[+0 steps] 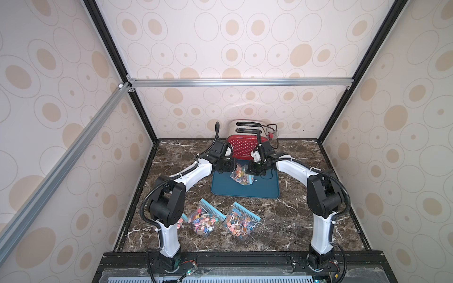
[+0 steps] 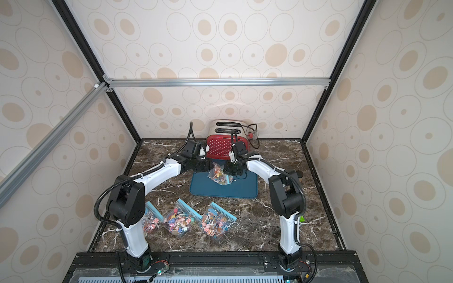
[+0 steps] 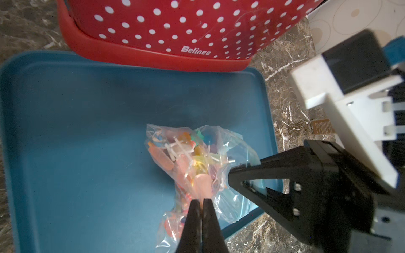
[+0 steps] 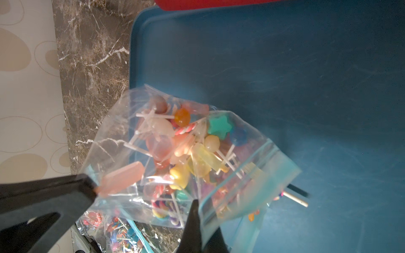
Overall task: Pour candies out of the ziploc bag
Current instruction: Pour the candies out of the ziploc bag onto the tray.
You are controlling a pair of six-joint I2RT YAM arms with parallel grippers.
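A clear ziploc bag (image 1: 241, 176) (image 2: 219, 175) hangs between my two grippers over the blue tray (image 1: 257, 191) (image 2: 240, 191). It is full of candies (image 4: 182, 135), small coloured lollipops on white sticks. My left gripper (image 3: 202, 202) (image 1: 234, 169) is shut on a bunched fold of the bag (image 3: 186, 157). My right gripper (image 4: 198, 206) (image 1: 250, 171) is shut on the bag's blue zip strip (image 4: 252, 175). The mouth faces the tray (image 4: 306, 65), and one white stick (image 4: 295, 199) pokes out of it.
A red polka-dot toaster (image 1: 241, 147) (image 3: 175, 28) stands right behind the tray. Three more candy-filled zip bags (image 2: 150, 221) (image 1: 203, 220) (image 1: 241, 221) lie on the marble counter near the front. Patterned walls close in three sides.
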